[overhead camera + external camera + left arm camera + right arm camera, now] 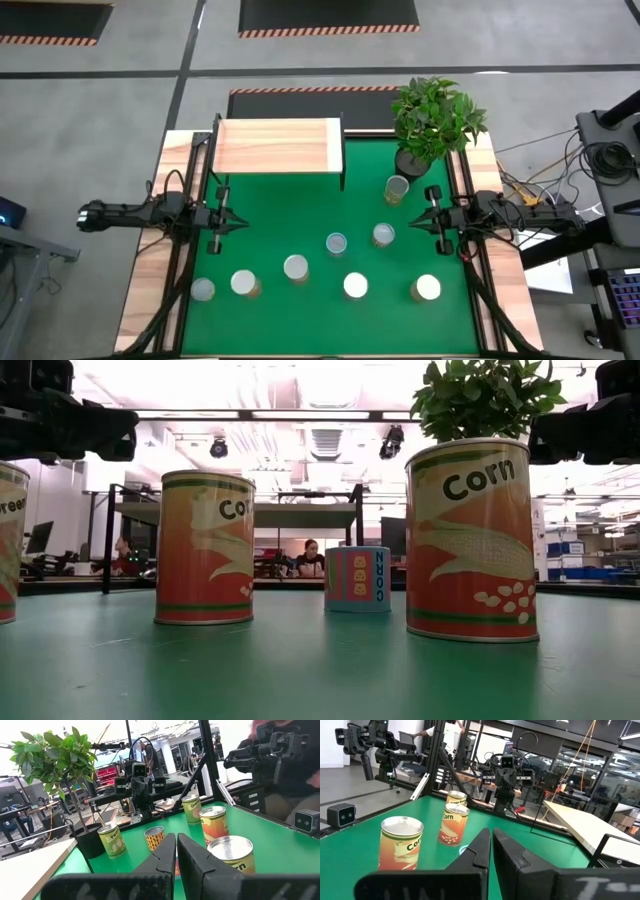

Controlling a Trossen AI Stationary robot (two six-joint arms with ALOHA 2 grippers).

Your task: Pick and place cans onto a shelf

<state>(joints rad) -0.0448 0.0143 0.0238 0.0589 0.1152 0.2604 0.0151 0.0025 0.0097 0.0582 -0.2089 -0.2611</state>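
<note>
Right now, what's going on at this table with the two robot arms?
Nothing is being handled yet. The left gripper and right gripper are both shut and empty, parked at opposite edges of the green mat. Eight cans stand on the mat, one beside the potted plant. The wooden shelf at the back holds none of them.

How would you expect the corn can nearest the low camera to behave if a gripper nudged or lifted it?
The corn can stands upright on a flat base, so a low nudge would probably slide it, a high one tip it. Tipped, its round wall would likely roll. It looks rigid, and its glossy label may be slippery.
</note>
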